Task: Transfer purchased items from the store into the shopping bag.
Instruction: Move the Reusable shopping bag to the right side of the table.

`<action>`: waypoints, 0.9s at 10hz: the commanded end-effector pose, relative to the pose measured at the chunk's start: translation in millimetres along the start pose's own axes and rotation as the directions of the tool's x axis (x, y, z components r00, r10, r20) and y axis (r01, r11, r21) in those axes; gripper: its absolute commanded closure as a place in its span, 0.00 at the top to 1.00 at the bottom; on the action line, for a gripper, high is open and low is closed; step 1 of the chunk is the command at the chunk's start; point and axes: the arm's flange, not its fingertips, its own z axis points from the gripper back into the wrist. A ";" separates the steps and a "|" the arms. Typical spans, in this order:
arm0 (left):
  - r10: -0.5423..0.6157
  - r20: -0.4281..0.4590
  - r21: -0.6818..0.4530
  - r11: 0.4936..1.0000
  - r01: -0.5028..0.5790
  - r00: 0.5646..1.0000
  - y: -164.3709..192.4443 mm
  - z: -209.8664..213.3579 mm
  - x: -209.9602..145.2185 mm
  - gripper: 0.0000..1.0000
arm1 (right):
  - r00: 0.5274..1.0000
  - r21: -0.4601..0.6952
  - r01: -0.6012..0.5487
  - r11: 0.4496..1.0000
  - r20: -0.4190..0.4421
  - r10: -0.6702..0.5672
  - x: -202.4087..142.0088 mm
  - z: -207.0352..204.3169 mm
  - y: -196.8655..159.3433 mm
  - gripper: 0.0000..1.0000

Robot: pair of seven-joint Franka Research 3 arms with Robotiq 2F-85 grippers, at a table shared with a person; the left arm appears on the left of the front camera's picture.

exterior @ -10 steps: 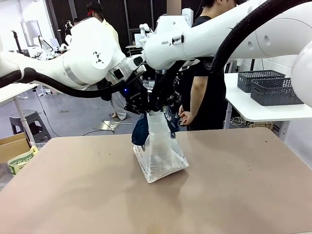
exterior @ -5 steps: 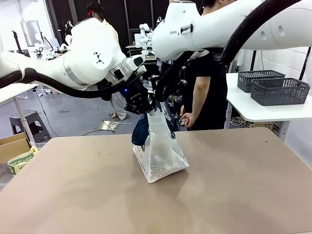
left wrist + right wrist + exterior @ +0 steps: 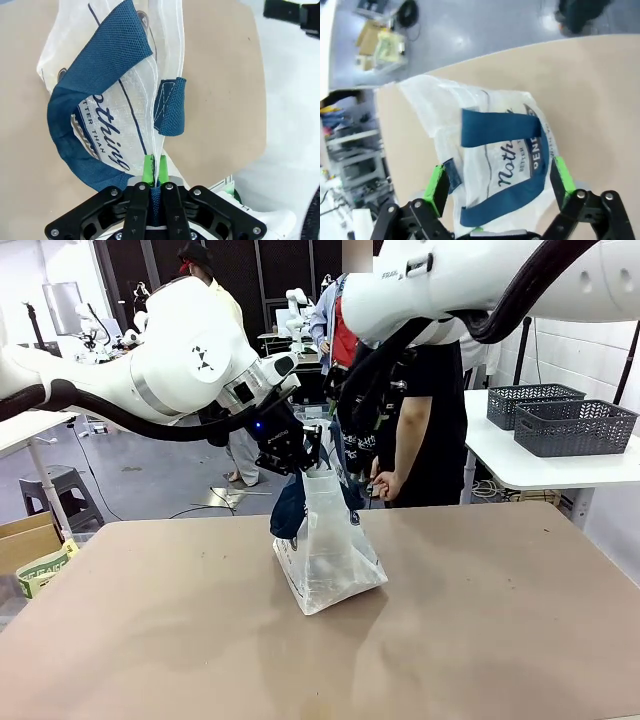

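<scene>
On the table (image 3: 480, 620) stands one shopping bag (image 3: 330, 555), left gripper (image 3: 152, 170) pinching its rim, right gripper (image 3: 500, 182) spread wide above.

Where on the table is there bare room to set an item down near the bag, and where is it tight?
The table is bare right of the shopping bag, out to its right edge, and along the near edge in front of the bag. Left of the bag is bare too. It is crowded above the bag's mouth, where the left gripper pinches the rim and the right gripper hangs open.

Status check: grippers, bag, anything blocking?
Left gripper shut on rim of translucent plastic shopping bag with navy strap handles, bag upright on brown table. Right gripper open above the bag. Nothing in the way.
</scene>
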 end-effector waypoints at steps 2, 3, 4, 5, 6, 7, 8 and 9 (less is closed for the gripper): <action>0.012 0.000 -0.012 1.000 -0.012 1.000 0.2 1.9 0.2 0.00 | 0.972 0.153 -0.192 0.969 -0.105 0.209 -13.6 21.1 -41.6 1.00; 0.012 0.000 -0.012 1.000 -0.012 1.000 0.2 1.9 0.2 0.00 | 0.941 0.186 -0.296 0.937 -0.109 0.319 -16.3 27.3 -50.5 1.00; 0.012 0.000 -0.012 1.000 -0.012 1.000 0.2 1.9 0.2 0.00 | 0.886 0.234 -0.428 0.873 -0.083 0.457 -21.3 33.2 -63.3 1.00; 0.012 0.000 -0.012 1.000 -0.012 1.000 0.2 1.9 0.2 0.00 | 0.827 0.239 -0.526 0.816 -0.082 0.556 -27.4 36.5 -75.6 1.00; 0.012 0.000 -0.012 1.000 -0.012 1.000 0.2 1.9 0.2 0.00 | 0.777 0.220 -0.602 0.768 -0.060 0.626 -33.1 40.1 -89.9 1.00; 0.012 0.000 -0.012 1.000 -0.012 1.000 0.2 1.9 0.2 0.00 | 0.754 0.223 -0.639 0.736 -0.007 0.657 -38.7 43.0 -105.7 1.00; 0.012 0.000 -0.012 1.000 -0.012 1.000 0.2 1.9 0.2 0.00 | 0.743 0.238 -0.659 0.713 0.061 0.666 -43.9 46.1 -123.5 1.00; 0.012 0.000 -0.012 1.000 -0.012 1.000 0.2 1.9 0.2 0.00 | 0.744 0.260 -0.659 0.706 0.093 0.661 -45.2 45.6 -134.4 1.00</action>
